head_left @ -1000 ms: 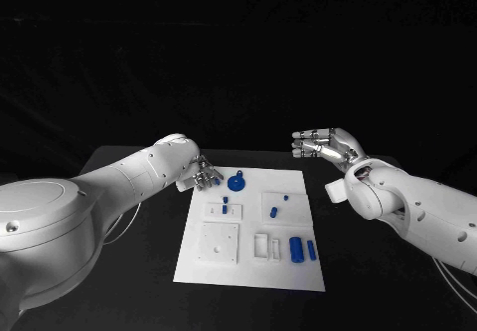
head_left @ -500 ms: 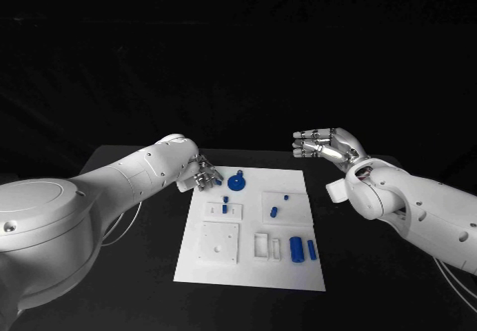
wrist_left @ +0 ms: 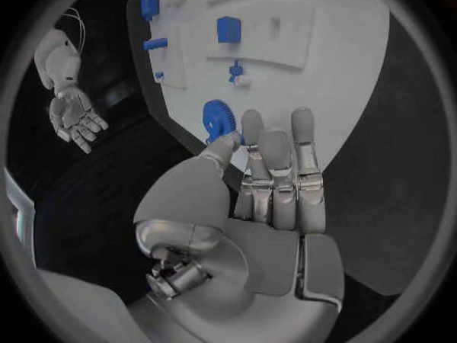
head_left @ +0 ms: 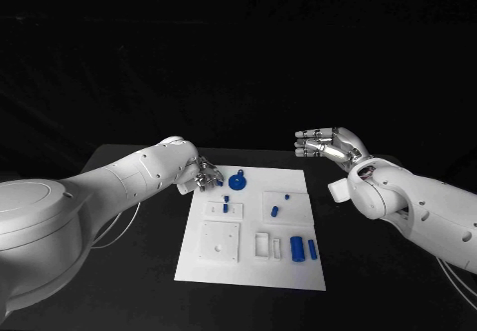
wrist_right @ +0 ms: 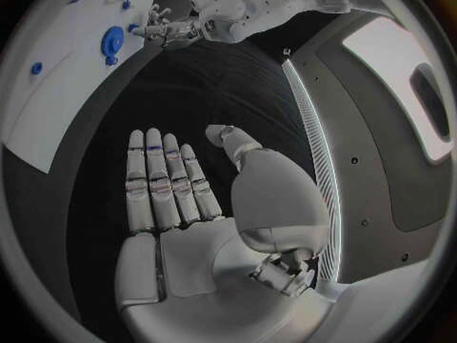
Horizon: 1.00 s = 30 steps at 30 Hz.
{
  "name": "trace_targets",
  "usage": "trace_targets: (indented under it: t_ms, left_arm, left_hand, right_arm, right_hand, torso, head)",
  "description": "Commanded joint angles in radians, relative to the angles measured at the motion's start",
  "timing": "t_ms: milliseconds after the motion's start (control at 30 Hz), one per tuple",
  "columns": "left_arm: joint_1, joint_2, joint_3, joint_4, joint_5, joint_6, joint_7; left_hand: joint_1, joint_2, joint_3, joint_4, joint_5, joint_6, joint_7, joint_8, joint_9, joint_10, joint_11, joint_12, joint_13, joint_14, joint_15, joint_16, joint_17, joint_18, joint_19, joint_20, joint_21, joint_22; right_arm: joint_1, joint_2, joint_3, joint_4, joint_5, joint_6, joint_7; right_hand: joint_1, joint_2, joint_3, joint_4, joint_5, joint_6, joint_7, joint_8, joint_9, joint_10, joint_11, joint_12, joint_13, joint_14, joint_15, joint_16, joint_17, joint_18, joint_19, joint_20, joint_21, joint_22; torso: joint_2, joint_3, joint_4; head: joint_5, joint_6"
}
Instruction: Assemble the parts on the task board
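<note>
Little has moved over the last second. The left hand [head_left: 206, 175] has crept slightly toward the round blue gear part [head_left: 238, 183] lying just beyond its fingertips at the far-left corner of the task board [head_left: 298, 269]; in the left wrist view its straight fingers [wrist_left: 274, 177] now reach nearly to that gear, touching nothing. The right hand [head_left: 328, 146] has stayed still, and it is empty, fingers loosely extended above the bench [head_left: 119, 155]. The whole head view has also shifted a little, so the board's apparent slide is the camera's.
</note>
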Motion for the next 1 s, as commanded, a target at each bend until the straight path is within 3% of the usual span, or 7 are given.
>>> trace_targets:
  t_ms: [33, 200, 433, 700, 833, 1000]
  left_arm:
    - [0.015, -0.027, 0.001, 0.057, -0.004, -0.093, -0.003]
    - [0.035, -0.074, 0.000, 0.146, -0.026, -0.139, -0.016]
    - [0.058, -0.147, -0.002, 0.278, -0.055, -0.181, -0.042]
    - [0.068, -0.230, -0.009, 0.422, -0.101, -0.223, -0.071]
    - [0.068, -0.256, -0.023, 0.470, -0.120, -0.253, -0.077]
    - [0.068, -0.285, -0.052, 0.525, -0.154, -0.301, -0.078]
  left_hand:
    - [-0.016, -0.019, 0.098, -0.102, 0.051, 0.083, -0.061, -0.022, 0.248, 0.040, -0.012, 0.018, 0.033, 0.014, -0.006, 0.010, 0.025, -0.015, 0.008, -0.004, 0.034, 0.023]
    - [-0.044, -0.032, 0.112, -0.120, 0.098, 0.111, -0.067, -0.043, 0.281, 0.042, -0.017, 0.033, 0.053, 0.027, -0.011, 0.003, 0.062, -0.014, 0.000, -0.009, 0.076, 0.021]
    - [-0.050, -0.035, 0.116, -0.129, 0.112, 0.120, -0.069, -0.049, 0.294, 0.043, -0.018, 0.042, 0.058, 0.035, -0.012, -0.009, 0.096, -0.012, -0.009, -0.010, 0.102, 0.019]
    - [-0.051, -0.038, 0.119, -0.133, 0.118, 0.127, -0.070, -0.051, 0.283, 0.044, -0.017, 0.050, 0.057, 0.038, -0.011, -0.014, 0.115, -0.008, -0.012, -0.008, 0.115, 0.019]
    - [-0.051, -0.039, 0.120, -0.133, 0.119, 0.129, -0.070, -0.050, 0.275, 0.044, -0.017, 0.058, 0.057, 0.040, -0.011, -0.015, 0.127, -0.007, -0.013, -0.008, 0.123, 0.018]
    - [-0.050, -0.042, 0.124, -0.133, 0.120, 0.133, -0.071, -0.051, 0.265, 0.044, -0.017, 0.061, 0.056, 0.039, -0.011, -0.016, 0.135, -0.006, -0.014, -0.008, 0.128, 0.018]
  right_arm:
    - [0.000, -0.004, 0.001, 0.003, -0.002, 0.015, 0.006]
    - [0.000, -0.009, 0.001, 0.003, -0.002, 0.015, 0.006]
    - [0.000, -0.013, 0.001, 0.001, -0.001, 0.014, 0.005]
    - [-0.001, -0.017, 0.001, -0.004, -0.001, 0.017, 0.005]
    - [-0.002, -0.018, 0.001, -0.005, 0.000, 0.018, 0.004]
    - [-0.003, -0.018, 0.001, -0.007, 0.006, 0.023, 0.002]
  right_hand:
    - [-0.005, 0.007, -0.003, 0.000, 0.001, -0.005, 0.000, -0.003, -0.001, -0.006, 0.002, -0.004, -0.001, -0.008, 0.001, -0.003, -0.002, 0.011, -0.004, -0.001, 0.000, -0.001]
    - [-0.005, 0.007, -0.003, 0.000, 0.001, -0.005, 0.000, -0.003, -0.001, -0.006, 0.002, -0.004, -0.001, -0.008, 0.001, -0.003, -0.002, 0.011, -0.004, -0.001, 0.000, -0.001]
    - [-0.004, 0.007, -0.005, 0.003, 0.003, -0.007, 0.001, -0.003, -0.001, -0.006, 0.002, -0.004, -0.001, -0.008, 0.001, -0.003, -0.002, 0.011, -0.005, -0.001, 0.000, -0.001]
    - [-0.004, 0.007, -0.005, 0.003, 0.003, -0.007, 0.001, -0.003, -0.001, -0.006, 0.002, -0.004, -0.001, -0.008, 0.001, -0.003, -0.002, 0.011, -0.005, -0.001, 0.000, -0.001]
    - [-0.001, 0.007, -0.005, 0.004, 0.004, -0.006, 0.000, -0.002, -0.001, -0.007, 0.002, -0.004, -0.002, -0.008, 0.001, -0.003, -0.002, 0.011, -0.005, 0.000, 0.000, -0.001]
    - [-0.001, 0.007, -0.005, 0.005, 0.002, -0.008, 0.001, -0.003, -0.001, -0.008, 0.002, -0.004, -0.001, -0.010, 0.000, -0.004, -0.002, 0.010, -0.006, 0.000, -0.001, -0.001]
  torso:
    - [-0.002, -0.0004, 0.0063]
    - [-0.007, 0.0004, 0.0131]
    - [-0.013, 0.0027, 0.0208]
    - [-0.021, 0.0049, 0.0285]
    - [-0.024, 0.0053, 0.0316]
    - [-0.026, 0.0062, 0.0329]
  head:
    - [0.000, -0.007]
    - [-0.003, -0.011]
    - [-0.007, -0.019]
    - [-0.010, -0.025]
    - [-0.008, -0.029]
    - [-0.003, -0.030]
